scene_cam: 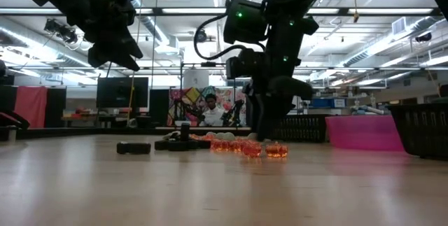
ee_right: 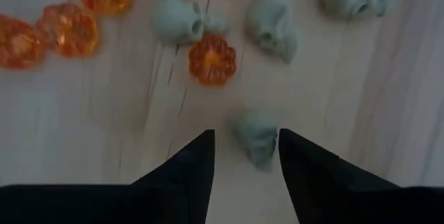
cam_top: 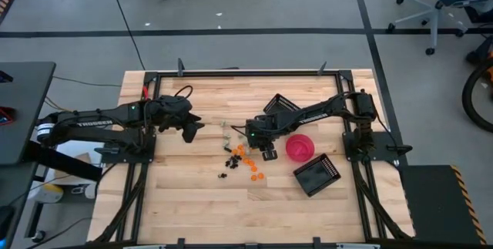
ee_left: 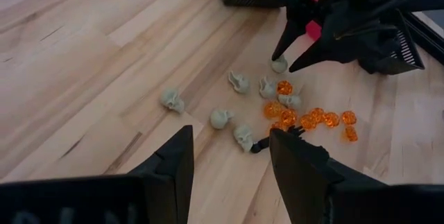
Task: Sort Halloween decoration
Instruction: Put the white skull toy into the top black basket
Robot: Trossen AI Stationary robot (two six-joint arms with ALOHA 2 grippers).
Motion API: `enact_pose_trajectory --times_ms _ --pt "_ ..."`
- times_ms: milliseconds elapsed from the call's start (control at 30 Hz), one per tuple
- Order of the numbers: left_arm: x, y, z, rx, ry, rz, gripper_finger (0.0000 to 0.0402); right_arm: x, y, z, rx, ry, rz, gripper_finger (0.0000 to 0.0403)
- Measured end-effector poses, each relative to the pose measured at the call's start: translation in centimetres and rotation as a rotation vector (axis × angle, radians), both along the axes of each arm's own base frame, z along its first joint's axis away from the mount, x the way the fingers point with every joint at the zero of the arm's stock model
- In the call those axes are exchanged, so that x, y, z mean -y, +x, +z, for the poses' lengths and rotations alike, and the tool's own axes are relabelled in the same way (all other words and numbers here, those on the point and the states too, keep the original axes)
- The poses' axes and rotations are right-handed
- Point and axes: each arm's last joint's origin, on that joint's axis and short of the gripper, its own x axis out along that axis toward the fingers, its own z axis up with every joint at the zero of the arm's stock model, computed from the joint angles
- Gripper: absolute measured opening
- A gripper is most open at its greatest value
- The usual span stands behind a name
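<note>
Tiny Halloween trinkets lie loose on the wooden table: orange pumpkins, pale skulls and black pieces. My right gripper points steeply down at the cluster's right side, open, with its fingers on either side of one pale skull that rests on the table. My left gripper hangs open above the table, left of the cluster, with nothing between its fingers. My right gripper comes at the pale skull from above, one finger on each side of it. A gap shows beside one finger. Whether the other finger touches the skull, I cannot tell. The skull lies on the table.
A pink round bowl sits just right of the right gripper. One black slatted basket stands nearer the front right, another farther back behind the right arm. Bare wood stretches left of and in front of the trinkets.
</note>
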Motion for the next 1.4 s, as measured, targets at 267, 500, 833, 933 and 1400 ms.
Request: enact_pose_trajectory --times_ms 267,500,833,933,1400 --pt "0.0 0.0 0.0 0.0 0.001 0.0 0.0162 0.0 -0.3 -0.9 0.021 0.0 -0.003 0.0155" --pt "0.0 0.0 0.0 0.0 -0.001 0.001 0.0162 0.0 -0.5 -1.2 0.038 0.01 -0.052 0.0121" --pt "0.0 0.0 0.0 0.0 -0.001 0.001 0.0162 0.0 -0.4 -1.2 0.05 0.016 -0.087 0.0086" --pt "0.0 0.0 0.0 0.0 -0.001 0.001 0.0162 0.0 -0.4 -1.2 0.051 0.027 -0.116 0.0084" --pt "0.0 0.0 0.0 0.001 0.0 0.001 0.0162 0.5 0.3 0.4 0.098 -0.006 -0.145 0.0079"
